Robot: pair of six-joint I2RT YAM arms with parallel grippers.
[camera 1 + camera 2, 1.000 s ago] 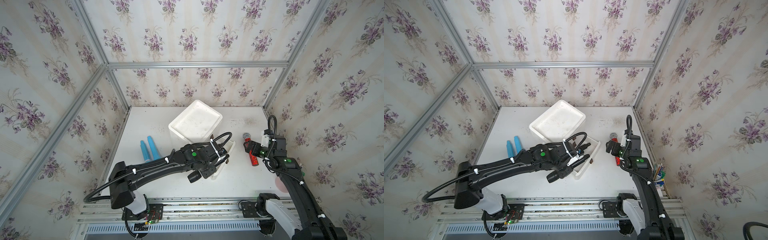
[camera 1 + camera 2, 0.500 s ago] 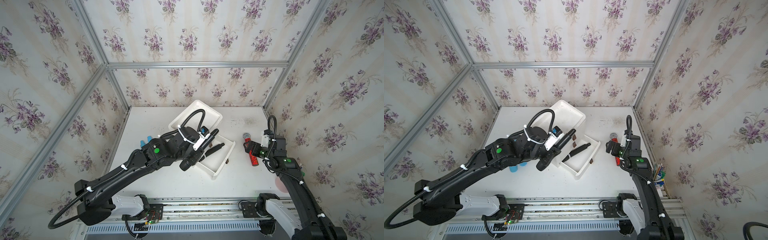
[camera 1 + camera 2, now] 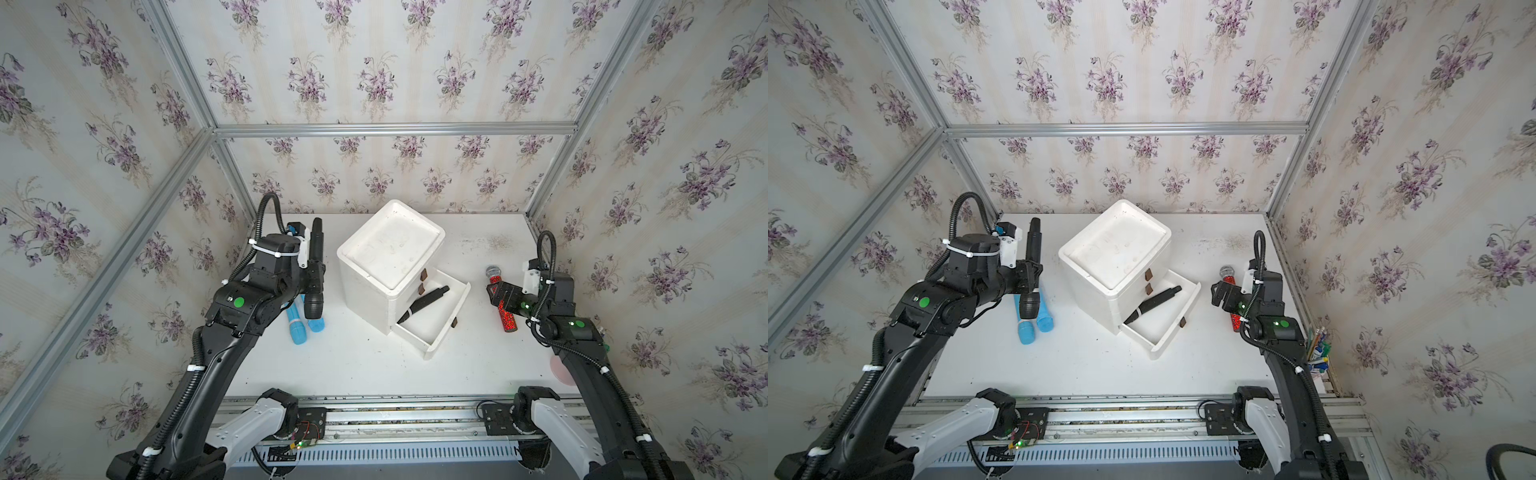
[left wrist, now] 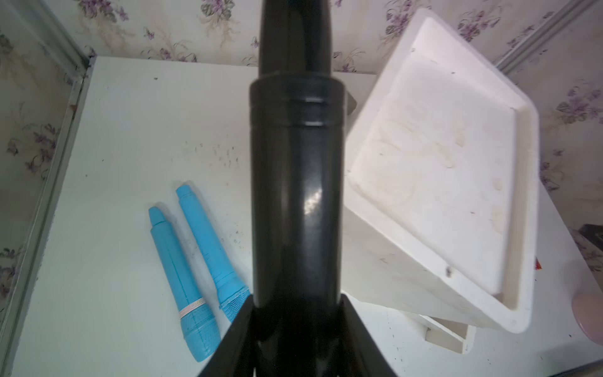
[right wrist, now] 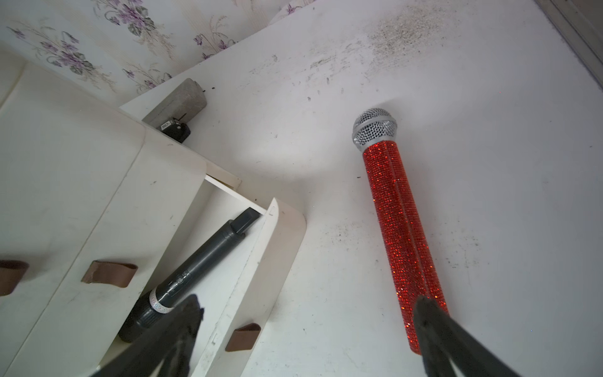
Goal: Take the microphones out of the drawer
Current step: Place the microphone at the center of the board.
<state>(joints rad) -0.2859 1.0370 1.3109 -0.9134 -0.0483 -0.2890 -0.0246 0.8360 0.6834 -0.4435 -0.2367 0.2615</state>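
The left end effector pinches a black microphone above the worktop, left of the drawer; the right end effector hangs spread.

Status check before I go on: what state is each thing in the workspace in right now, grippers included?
left gripper: shut on black microphone, held off the table.
right gripper: open, over the red microphone.
red microphone: lying flat on the table.
bottom drawer: pulled open.
second black microphone: lying inside bottom drawer.
upper drawers: shut.
blue microphones: lying side by side on the table.
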